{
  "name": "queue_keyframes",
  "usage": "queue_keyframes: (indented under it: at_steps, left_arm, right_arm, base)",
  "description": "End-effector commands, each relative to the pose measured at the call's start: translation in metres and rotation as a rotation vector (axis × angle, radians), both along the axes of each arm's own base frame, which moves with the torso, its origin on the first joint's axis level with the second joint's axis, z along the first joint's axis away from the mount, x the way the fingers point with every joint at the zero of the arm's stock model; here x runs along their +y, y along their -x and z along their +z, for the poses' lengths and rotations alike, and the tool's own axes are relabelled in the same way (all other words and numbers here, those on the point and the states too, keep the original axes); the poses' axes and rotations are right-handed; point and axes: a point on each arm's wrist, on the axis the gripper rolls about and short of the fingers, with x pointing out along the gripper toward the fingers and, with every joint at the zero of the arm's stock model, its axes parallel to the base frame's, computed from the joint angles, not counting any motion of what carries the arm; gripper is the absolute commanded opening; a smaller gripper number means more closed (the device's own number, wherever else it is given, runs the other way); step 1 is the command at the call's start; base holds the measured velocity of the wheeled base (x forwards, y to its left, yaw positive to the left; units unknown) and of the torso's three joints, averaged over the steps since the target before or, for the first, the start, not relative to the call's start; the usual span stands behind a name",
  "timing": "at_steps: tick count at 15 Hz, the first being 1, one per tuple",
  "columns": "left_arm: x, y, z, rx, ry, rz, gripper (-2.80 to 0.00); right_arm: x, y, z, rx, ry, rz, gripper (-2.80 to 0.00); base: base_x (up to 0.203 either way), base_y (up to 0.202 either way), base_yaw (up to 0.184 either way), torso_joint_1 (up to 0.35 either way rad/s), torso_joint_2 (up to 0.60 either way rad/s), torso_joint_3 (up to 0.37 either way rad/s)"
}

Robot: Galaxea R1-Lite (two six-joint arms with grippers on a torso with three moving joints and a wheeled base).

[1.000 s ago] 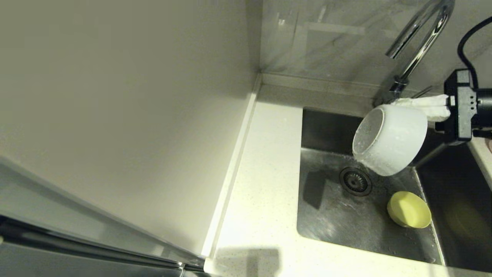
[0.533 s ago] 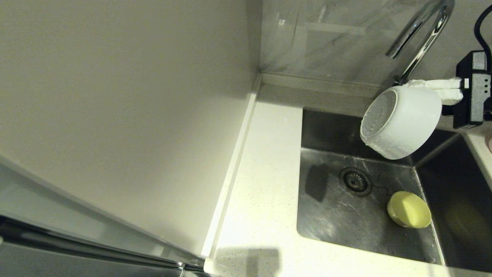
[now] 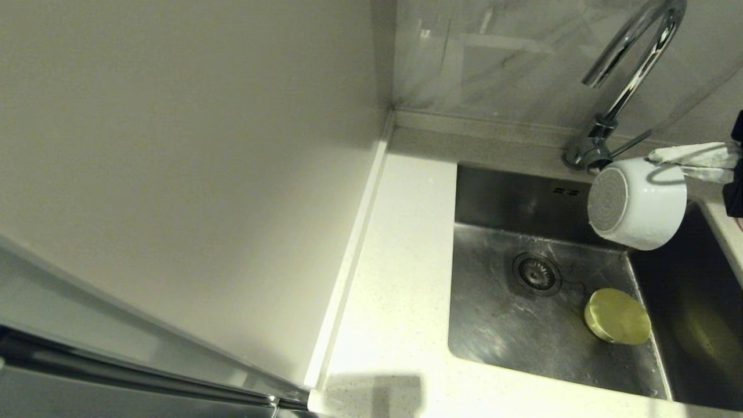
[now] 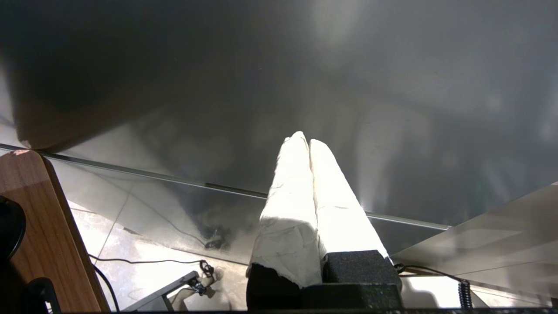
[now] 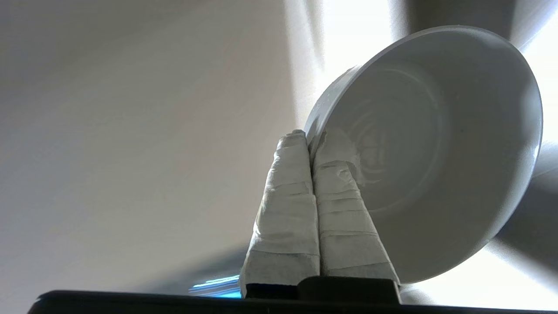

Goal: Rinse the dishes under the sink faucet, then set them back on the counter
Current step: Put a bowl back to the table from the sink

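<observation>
My right gripper (image 3: 659,158) comes in from the head view's right edge and is shut on the rim of the pale blue-grey bowl (image 3: 638,203). The bowl hangs on its side over the sink's (image 3: 499,337) back right part, base facing left, beside the chrome faucet's (image 3: 633,64) base. In the right wrist view the gripper (image 5: 310,139) pinches the bowl's (image 5: 436,152) wall, one finger inside and one outside. A yellow-green bowl (image 3: 617,316) lies upright on the sink floor. The left gripper (image 4: 305,141) is shut and empty, down by a dark cabinet front. No clear pink bowl shows.
The round drain strainer (image 3: 536,273) sits mid-sink, left of the yellow-green bowl. The speckled off-white counter (image 3: 400,278) runs along the sink's left and front sides. A wall stands to the left and a tiled wall behind. A pinkish sliver (image 3: 739,223) shows at the right edge.
The right gripper has carried the blue-grey bowl rightward, away from under the spout, and turned its base toward the left. The arm's body has slid almost out of frame.
</observation>
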Motion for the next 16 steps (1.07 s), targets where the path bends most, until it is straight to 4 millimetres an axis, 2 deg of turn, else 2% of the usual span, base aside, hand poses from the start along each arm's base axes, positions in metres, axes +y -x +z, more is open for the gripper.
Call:
queue_keyframes:
  at_steps: [1, 2, 3, 4, 6, 10, 14, 16]
  left_arm:
    - [0.0, 0.0, -0.001, 0.003, 0.0, 0.0, -2.8]
    - [0.0, 0.0, -0.001, 0.003, 0.0, 0.0, -2.8]
    - [0.0, 0.0, -0.001, 0.003, 0.0, 0.0, -2.8]
    - [0.0, 0.0, -0.001, 0.003, 0.0, 0.0, -2.8]
    - [0.0, 0.0, -0.001, 0.003, 0.0, 0.0, -2.8]
    - [0.0, 0.0, -0.001, 0.003, 0.0, 0.0, -2.8]
    - [0.0, 0.0, -0.001, 0.003, 0.0, 0.0, -2.8]
    - [0.0, 0.0, 0.0, 0.001, 0.0, 0.0, -2.8]
  right_arm:
    - [-0.028, 0.017, -0.008, -0.526, 0.704, -0.008, -2.8]
    - [-0.041, 0.023, -0.015, -0.529, 0.942, -0.061, -2.8]
    - [-0.053, 0.028, -0.021, -0.448, 1.16, -0.12, -2.8]
    - [-0.062, 0.034, -0.025, -0.344, 1.308, -0.171, -2.8]
    - [-0.079, 0.043, -0.027, -0.253, 1.487, -0.193, -2.8]
    - [-0.103, 0.068, -0.028, -0.183, 1.617, -0.214, -2.8]
    - [-0.108, 0.066, -0.038, -0.151, 1.607, -0.196, -2.8]
    - [-0.108, 0.069, -0.053, -0.106, 1.608, -0.151, -2.8]
  base:
    - [0.0, 0.0, 0.0, 0.0, 0.0, 0.0]
    - [0.0, 0.0, 0.0, 0.0, 0.0, 0.0]
    - [0.0, 0.0, 0.0, 0.0, 0.0, 0.0]
    - [0.0, 0.0, 0.0, 0.0, 0.0, 0.0]
    - [0.0, 0.0, 0.0, 0.0, 0.0, 0.0]
    - [0.0, 0.0, 0.0, 0.0, 0.0, 0.0]
    - [0.0, 0.0, 0.0, 0.0, 0.0, 0.0]
    - [0.0, 0.0, 0.0, 0.0, 0.0, 0.0]
